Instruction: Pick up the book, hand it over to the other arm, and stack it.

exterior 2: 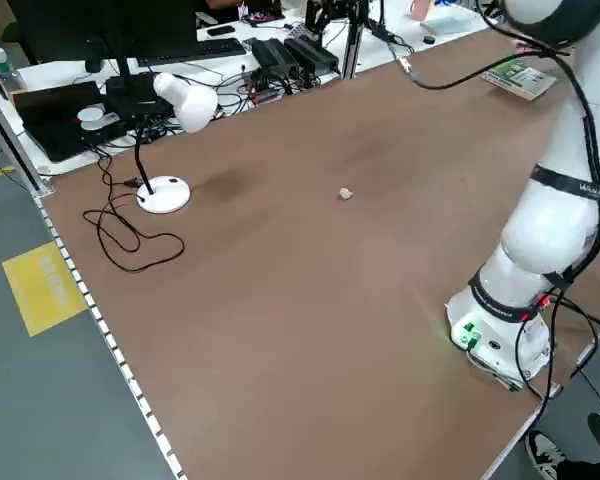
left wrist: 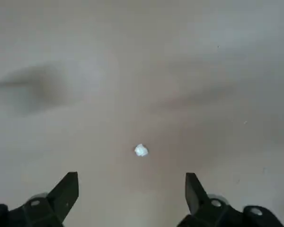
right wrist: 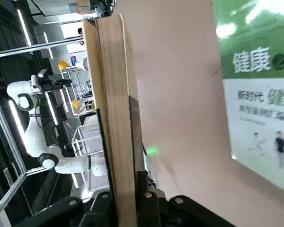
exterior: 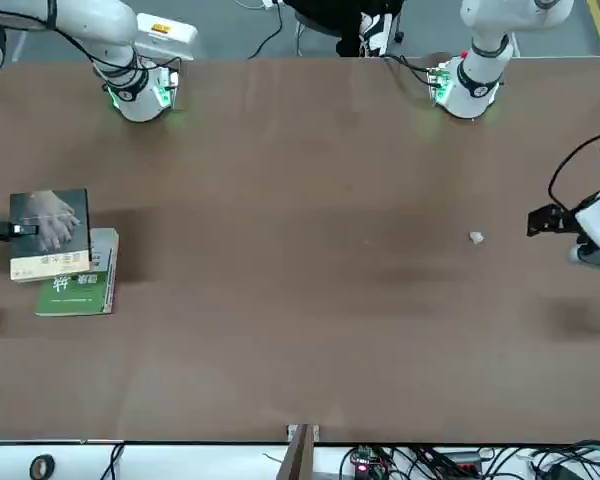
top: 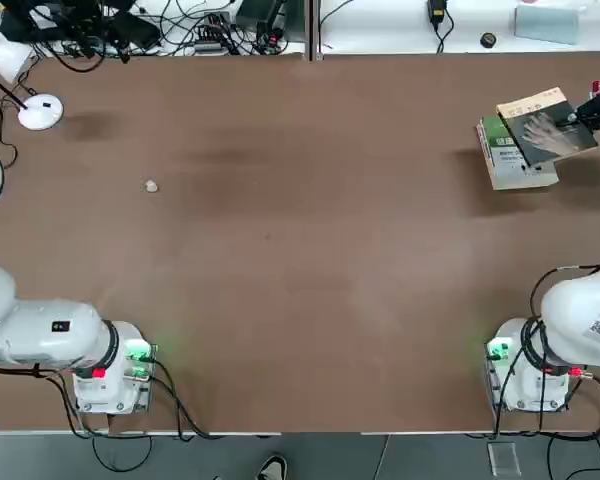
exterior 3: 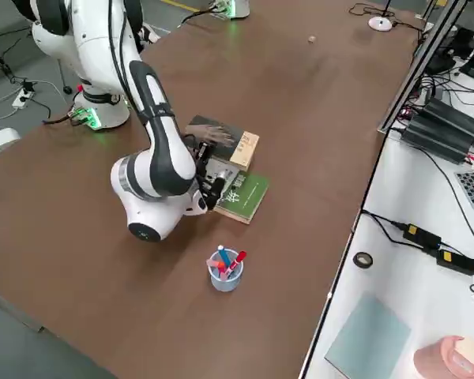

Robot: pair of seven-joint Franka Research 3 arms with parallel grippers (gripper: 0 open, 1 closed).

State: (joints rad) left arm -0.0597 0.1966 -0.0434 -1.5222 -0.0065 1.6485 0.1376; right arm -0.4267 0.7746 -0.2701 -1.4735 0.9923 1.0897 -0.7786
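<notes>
The right gripper (top: 578,118), clamped on the small dark grey-green book (top: 548,128), should lower it squarely onto the green-and-white book (top: 508,155); the left gripper (left wrist: 131,195) has its fingers apart.

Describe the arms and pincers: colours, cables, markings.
Both arms are glossy white with rounded links. The left arm and right arm have green lights at their bases, red tags and black cables running along them. A small label shows on the right arm's upper link. The left pincer has black angular fingers; the right pincer is black too.
</notes>
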